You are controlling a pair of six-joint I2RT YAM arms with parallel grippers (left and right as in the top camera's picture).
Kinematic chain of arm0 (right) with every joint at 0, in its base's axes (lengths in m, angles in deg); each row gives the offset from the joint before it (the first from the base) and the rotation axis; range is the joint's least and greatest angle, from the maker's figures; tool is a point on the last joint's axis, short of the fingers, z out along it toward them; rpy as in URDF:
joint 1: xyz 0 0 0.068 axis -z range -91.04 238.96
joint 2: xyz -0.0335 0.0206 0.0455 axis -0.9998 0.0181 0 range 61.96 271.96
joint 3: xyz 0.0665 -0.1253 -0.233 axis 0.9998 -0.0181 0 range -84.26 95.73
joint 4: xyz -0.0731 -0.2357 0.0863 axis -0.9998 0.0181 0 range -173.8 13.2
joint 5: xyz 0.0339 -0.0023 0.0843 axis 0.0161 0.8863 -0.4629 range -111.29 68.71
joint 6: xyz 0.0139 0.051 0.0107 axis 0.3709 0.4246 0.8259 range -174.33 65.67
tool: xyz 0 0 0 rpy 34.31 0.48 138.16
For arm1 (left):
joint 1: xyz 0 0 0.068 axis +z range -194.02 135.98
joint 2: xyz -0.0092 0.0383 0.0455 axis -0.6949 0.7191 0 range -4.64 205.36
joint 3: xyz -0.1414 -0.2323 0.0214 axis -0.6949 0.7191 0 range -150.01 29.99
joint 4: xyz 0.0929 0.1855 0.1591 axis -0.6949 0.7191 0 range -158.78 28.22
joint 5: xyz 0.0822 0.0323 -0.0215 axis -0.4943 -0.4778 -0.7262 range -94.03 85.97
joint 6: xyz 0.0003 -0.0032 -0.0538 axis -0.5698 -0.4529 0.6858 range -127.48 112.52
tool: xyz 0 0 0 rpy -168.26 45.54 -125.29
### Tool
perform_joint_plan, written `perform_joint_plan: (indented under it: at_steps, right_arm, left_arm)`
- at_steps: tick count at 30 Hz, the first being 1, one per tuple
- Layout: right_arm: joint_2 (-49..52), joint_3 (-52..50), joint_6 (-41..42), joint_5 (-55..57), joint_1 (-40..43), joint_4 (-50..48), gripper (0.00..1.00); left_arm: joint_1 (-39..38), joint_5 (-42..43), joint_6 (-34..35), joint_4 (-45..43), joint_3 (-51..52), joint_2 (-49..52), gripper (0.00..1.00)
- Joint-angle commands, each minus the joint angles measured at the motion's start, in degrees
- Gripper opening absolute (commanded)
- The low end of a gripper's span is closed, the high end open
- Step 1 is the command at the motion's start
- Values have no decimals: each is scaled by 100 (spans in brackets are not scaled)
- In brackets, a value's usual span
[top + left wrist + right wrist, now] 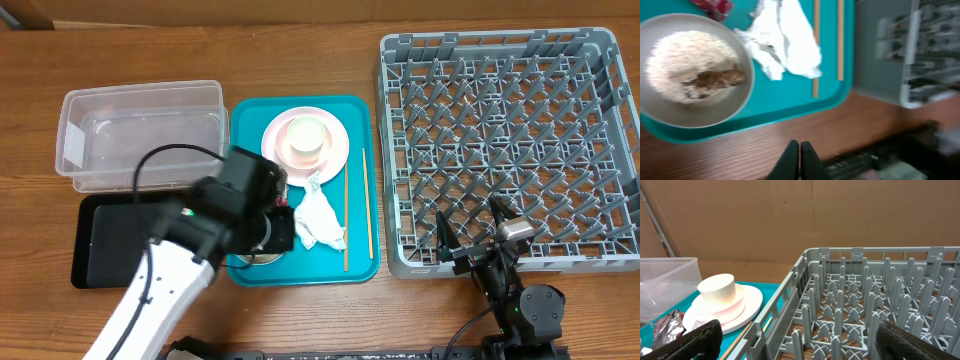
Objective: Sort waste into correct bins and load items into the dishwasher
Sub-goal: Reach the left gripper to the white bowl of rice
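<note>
In the left wrist view, a white bowl [695,75] holds rice grains and brown food bits on the teal tray [790,105]. Beside it lie the crumpled white tissue [785,42], two wooden chopsticks [816,45] and part of the red wrapper [712,6]. My left gripper [799,150] is shut and empty over the teal tray. Overhead, the pink plate [330,125] carries a white cup [305,140]. My right gripper [472,228] is open and empty at the front edge of the grey dish rack [505,140]; in the right wrist view its fingers [805,345] spread wide.
The clear tub [140,135] stands at the back left and the black tray [105,240] in front of it; my left arm [235,205] lies across the black tray and the teal tray's front left corner. The rack holds nothing.
</note>
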Motion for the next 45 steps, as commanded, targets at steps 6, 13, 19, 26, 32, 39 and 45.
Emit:
perform_joint_plan:
  at_steps: [6, 13, 19, 26, 32, 39, 45]
  right_arm:
    - [-57, -61, -33, 52, -33, -35, 100]
    - [-57, -61, -33, 52, -33, -35, 100]
    - [-57, -61, -33, 52, -33, -35, 100]
    - [-57, -61, -33, 52, -33, -35, 100]
    - [-57, -61, -31, 52, -33, -35, 100]
    - [-57, -61, -33, 52, -33, -35, 100]
    - [-57, -61, -33, 52, -33, -35, 100]
  left_arm:
    - [-815, -1609, 568, -238, -85, 122, 70]
    - [-831, -1827, 804, -328, 151, 568, 69]
    - [-833, -1862, 776, -570, 212, 1259, 56]
    - [-833, -1864, 776, -732, 212, 2011, 28]
    - [-833, -1967, 776, -734, 212, 2380, 22]
    - [-831, -2273, 776, -763, 212, 2555, 29]
    - [-837, -2293, 774, -946, 219, 2603, 24]
